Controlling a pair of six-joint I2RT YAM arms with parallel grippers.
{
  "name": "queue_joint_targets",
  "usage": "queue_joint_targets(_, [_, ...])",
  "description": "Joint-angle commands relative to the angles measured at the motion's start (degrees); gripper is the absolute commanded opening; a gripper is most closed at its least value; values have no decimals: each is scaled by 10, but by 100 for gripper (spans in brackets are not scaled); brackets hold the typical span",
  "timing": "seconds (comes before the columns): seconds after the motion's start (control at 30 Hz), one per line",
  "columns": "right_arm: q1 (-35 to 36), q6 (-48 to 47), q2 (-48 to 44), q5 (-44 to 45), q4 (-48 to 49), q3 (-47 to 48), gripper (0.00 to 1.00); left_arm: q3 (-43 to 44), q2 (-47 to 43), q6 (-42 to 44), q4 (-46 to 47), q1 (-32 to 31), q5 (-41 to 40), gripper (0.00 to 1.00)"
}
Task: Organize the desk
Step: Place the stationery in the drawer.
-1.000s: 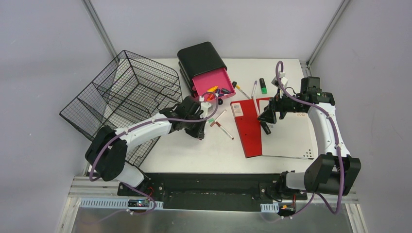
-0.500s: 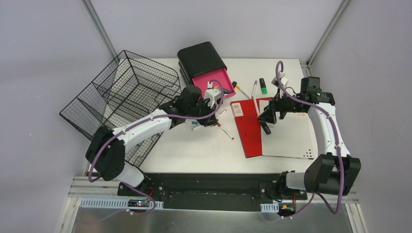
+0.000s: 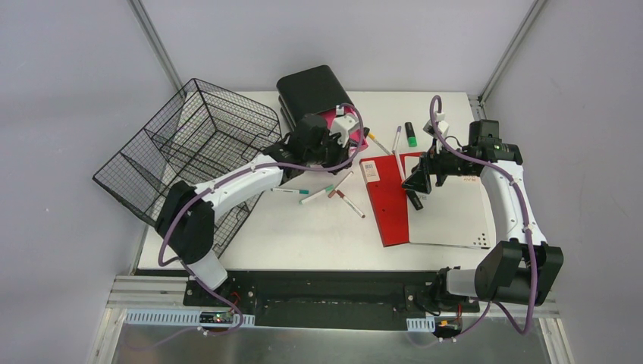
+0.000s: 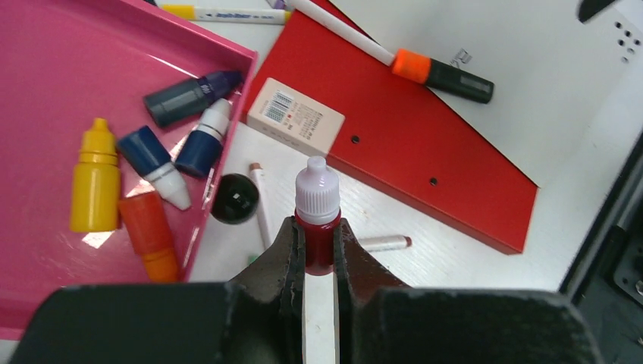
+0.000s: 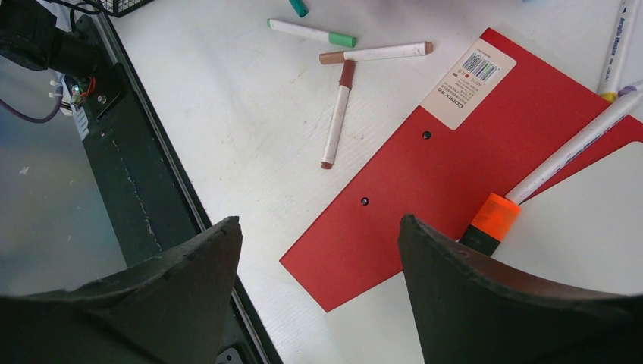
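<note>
We have the left gripper (image 4: 318, 244) clenched on a small red bottle (image 4: 317, 227), the jaws pinching its lower body so that the shoulder and white cap stand clear of the fingertips. The bottle hangs just off the open corner of the pink tray (image 4: 53, 68), above the desk (image 3: 318, 227) and over the pens lying beside the tray.

We judge the bottle light and stiff: hard plastic, round and smooth. It could twist or slide in a two-point pinch, and it probably holds liquid, so the cap is no place to squeeze. The body below the shoulder, where we hold it, looks like the right spot.

Its long axis runs along the fingers, cap leading, pointing away from the wrist and past the tray's corner toward the red folder (image 4: 425, 144). The bottles in the tray, the yellow one (image 4: 95, 186) among them, lie on their sides, so ours will likely need laying down too.

The desk itself is rigid and flat, a surface to work on and not to grasp; its long side appears to run left to right under the tray.

The right gripper (image 5: 317, 227) hovers released, jaws wide, well apart from the tray over the folder's edge.
</note>
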Motion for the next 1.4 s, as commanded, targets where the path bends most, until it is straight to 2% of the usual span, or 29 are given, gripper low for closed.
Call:
queue_joint_targets(0.0, [4,-16,-10,-12,2,19,78,51,28,15,30,4,-55,0])
queue_joint_targets(0.13, [4,-17,-11,-12,2,19,78,81,52,15,19,11,-99,0])
queue_joint_targets(0.57, [8,-17,-10,-11,2,18,79,155,104,100,-33,19,-278,0])
queue_joint_targets(0.63, [9,-17,-11,-10,2,18,78,178,118,111,-49,19,-312,13])
queue_joint_targets(0.67, [9,-17,-11,-9,2,18,78,188,124,118,-58,20,-328,27])
queue_joint_targets(0.73, [9,-18,-11,-9,2,19,78,206,135,126,-75,20,-349,47])
queue_joint_targets(0.8, [9,-17,-10,-9,2,18,78,217,138,127,-87,20,-355,57])
queue_joint_targets(0.87, [9,-18,-9,-9,2,19,78,220,133,124,-90,20,-350,62])
queue_joint_targets(1.0, [9,-17,-8,-9,2,19,79,210,109,108,-90,20,-318,63])
queue_joint_targets(1.17, [9,-18,-8,-8,2,19,78,183,74,82,-88,20,-248,65])
queue_joint_targets(1.37, [9,-19,-9,-8,2,18,78,130,32,45,-74,23,-179,72])
